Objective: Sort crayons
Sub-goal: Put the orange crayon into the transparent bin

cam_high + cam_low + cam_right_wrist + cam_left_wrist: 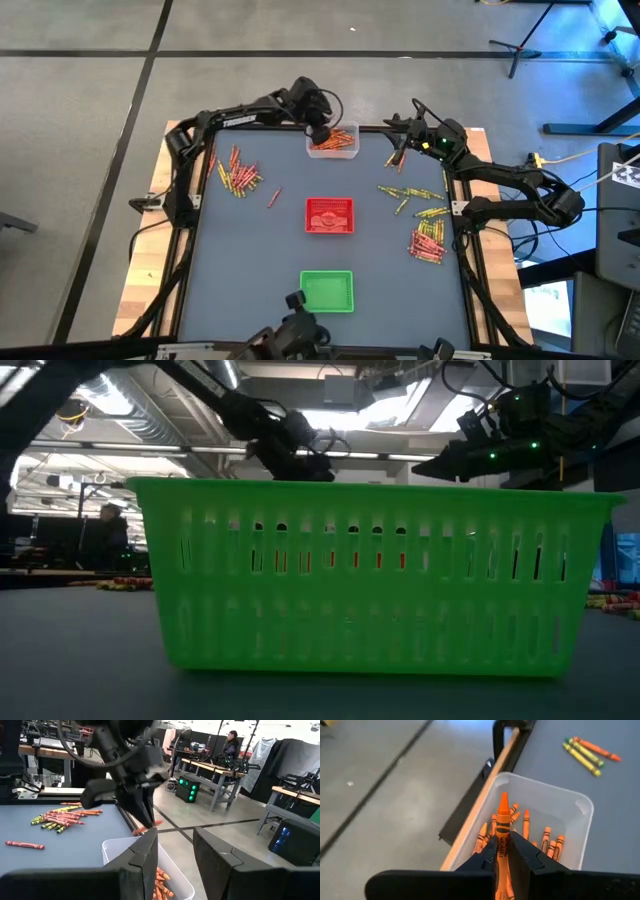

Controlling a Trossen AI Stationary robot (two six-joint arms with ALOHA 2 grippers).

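A clear tray (334, 144) holding several orange crayons (547, 842) stands at the table's far edge. My left gripper (322, 133) hovers just above it, slanting down, shut on one orange crayon (503, 820). My right gripper (175, 852) waits level to the right of the tray, open, with nothing between its fingers. Loose crayons lie in a heap at the left (238, 176), scattered at the right (412, 194), and in a heap near the right edge (428, 242). My left gripper pinches the orange crayon's wrapped shaft (502, 847) between its two fingers. The crayon lies across the fingers, its tip (503, 799) sticking out to one side of them. It is nearly level over the clear tray, lifted clear of the crayons inside.
A red tray (329, 215) stands at the table's middle and a green tray (327, 290) near its front edge. Beyond the clear tray runs the table's far rim (485, 805), with open floor behind it. A few loose crayons (587, 752) lie right of the tray.
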